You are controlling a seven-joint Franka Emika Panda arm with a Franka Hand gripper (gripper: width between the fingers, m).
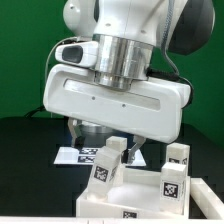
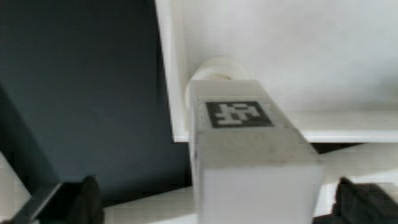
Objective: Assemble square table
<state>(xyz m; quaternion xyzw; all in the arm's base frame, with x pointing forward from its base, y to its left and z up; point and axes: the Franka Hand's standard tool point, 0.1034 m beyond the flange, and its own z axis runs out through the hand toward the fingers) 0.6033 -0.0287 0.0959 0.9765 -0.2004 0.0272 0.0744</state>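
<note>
The white plastic square tabletop with a raised rim point(image 1: 140, 190) lies flat on the dark worktop point(image 1: 25, 170), near the edge closest to the exterior camera, probably with its underside up so that the legs can go into its corners. Four short white block legs with black-and-white marker tags stand on or just beside it: two on the exterior view's left and two on the exterior view's right. It is hard to say which of them are already fixed and which only stand there.

In the wrist view, the two dark fingertips point(image 2: 63, 200) of the gripper point(image 2: 214, 200) are wide apart, one on each side of a white block leg point(image 2: 240, 150). They do not touch it, so the gripper holds nothing. The leg stands at a slant at the inner corner of the rim point(image 2: 267, 60), and its upper end seems to meet a small round boss there; this looks like the place where it is to be screwed in. The open fingers on both sides suggest a grasp being prepared, or a leg just set free.

In the exterior view the large white body of the arm point(image 1: 115, 95) covers part of the worktop behind the tabletop. A fourth leg is visible behind the left front one. The flat white marker board point(image 1: 78, 155) shows only partly behind the legs.
</note>
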